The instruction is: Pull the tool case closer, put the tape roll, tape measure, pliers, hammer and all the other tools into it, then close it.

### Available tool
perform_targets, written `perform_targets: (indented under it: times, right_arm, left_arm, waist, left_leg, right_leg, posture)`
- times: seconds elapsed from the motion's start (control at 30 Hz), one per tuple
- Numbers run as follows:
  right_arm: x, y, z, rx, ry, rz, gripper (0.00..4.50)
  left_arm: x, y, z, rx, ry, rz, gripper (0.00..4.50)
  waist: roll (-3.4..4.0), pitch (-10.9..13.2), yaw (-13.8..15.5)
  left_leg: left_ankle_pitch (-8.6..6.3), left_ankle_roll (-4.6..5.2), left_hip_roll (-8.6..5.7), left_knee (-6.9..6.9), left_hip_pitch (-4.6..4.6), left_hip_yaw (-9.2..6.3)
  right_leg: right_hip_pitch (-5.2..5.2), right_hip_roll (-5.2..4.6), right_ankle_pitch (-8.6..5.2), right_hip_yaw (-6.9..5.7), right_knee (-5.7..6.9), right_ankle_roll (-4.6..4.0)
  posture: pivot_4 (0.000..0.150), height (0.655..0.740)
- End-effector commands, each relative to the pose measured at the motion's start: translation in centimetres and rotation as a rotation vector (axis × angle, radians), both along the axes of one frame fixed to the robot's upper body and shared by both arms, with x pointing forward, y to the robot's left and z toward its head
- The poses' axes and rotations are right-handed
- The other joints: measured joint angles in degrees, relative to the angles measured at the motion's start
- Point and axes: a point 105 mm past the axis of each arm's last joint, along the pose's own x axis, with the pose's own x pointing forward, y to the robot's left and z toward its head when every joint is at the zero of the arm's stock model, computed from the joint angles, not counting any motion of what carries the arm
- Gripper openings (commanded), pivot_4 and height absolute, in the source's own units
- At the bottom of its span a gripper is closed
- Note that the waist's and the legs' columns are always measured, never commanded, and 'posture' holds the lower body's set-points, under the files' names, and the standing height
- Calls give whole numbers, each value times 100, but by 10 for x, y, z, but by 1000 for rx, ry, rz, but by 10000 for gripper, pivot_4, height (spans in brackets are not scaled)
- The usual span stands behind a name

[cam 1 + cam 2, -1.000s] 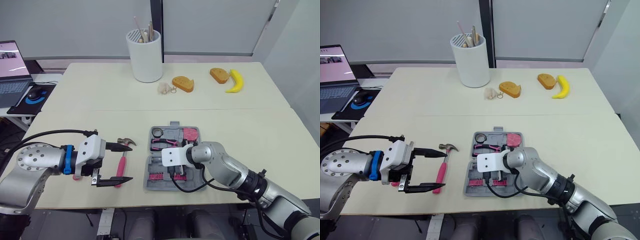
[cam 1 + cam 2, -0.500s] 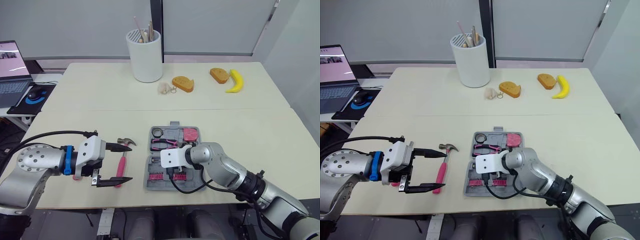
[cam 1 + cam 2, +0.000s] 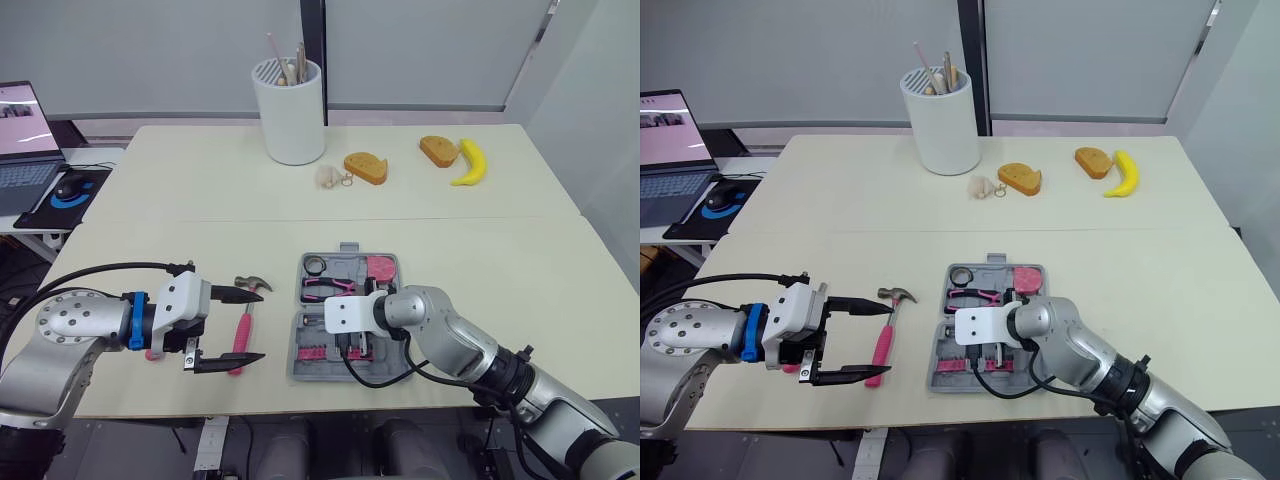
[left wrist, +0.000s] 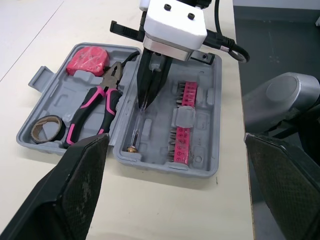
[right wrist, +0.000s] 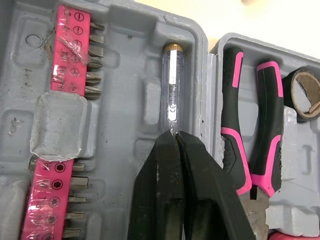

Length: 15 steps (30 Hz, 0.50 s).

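**Two grippers at work, one tool case open**

One grey plastic tool case (image 3: 293, 362) lies open on the pale table (image 3: 500, 250), close to the robot's edge. Its far half, at 12 o'clock, holds three things. A brown tape roll (image 4: 47, 128) sits in the 10 o'clock corner and a pink tape measure (image 4: 87, 57) in the 2 o'clock corner. Pliers with pink and black handles (image 4: 95, 112) lie between them. The near half, at 6 o'clock, holds a pink strip of screwdriver bits (image 4: 182, 125) and a thin clear screwdriver (image 5: 171, 90) lying in its slot.

The right gripper (image 5: 175, 136) points down into the near half. Its two black fingers are pressed together, pinching the thin end of the clear screwdriver.

At 9 o'clock from the case, a hammer with a pink handle (image 3: 243, 335) lies flat on the table, outside the case. The left gripper (image 3: 262, 324) has its fingers spread wide apart, one near the hammer's head and one near the end of the handle. They are held above it and do not touch it.

Far off at 12 o'clock stands a tall white cup (image 3: 290, 115) with sticks in it. A yellow banana (image 3: 468, 162) lies at 2 o'clock.
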Motion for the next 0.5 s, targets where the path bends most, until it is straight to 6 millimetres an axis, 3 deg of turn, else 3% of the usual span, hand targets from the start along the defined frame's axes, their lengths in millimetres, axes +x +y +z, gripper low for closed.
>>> perform_targets:
  times: [0.03,0.5]
  right_arm:
    - [5,2,8,33,-45,-3,281]
    - [4,-9,-12,-3,5,-28,281]
  left_arm:
    - [0,-2,4,4,-30,-18,45000]
    - [3,-5,3,4,-33,-22,45000]
  waist:
    - [0,0,0]
    - [0,-1,0]
  left_leg:
    - [0,0,0,0,0,0]
    - [0,0,0,0,1,0]
  right_leg:
    - [0,0,0,0,0,0]
    - [3,1,0,-1,0,0]
  posture:
    - [1500,7400]
    - [1500,7400]
